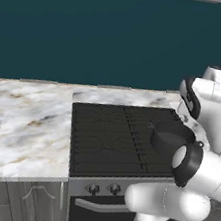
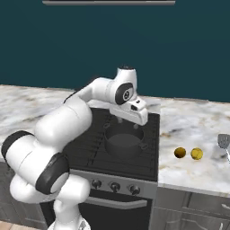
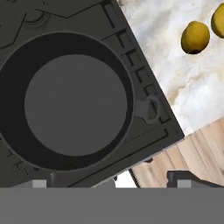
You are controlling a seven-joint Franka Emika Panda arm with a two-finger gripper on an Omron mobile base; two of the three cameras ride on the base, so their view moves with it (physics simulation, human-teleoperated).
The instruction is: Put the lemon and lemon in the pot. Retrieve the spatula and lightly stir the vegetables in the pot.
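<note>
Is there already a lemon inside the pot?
No, the pot is empty in the hand view, and both lemons lie on the counter beside the stove.

A black stove (image 1: pixel 114 133) with dark grates sits between two parts of a marble counter (image 1: pixel 19 123), round knobs (image 2: pixel 115 187) and an oven handle (image 2: pixel 117 202) are on its near front, and a dark teal wall (image 1: pixel 95 29) stands behind.
</note>
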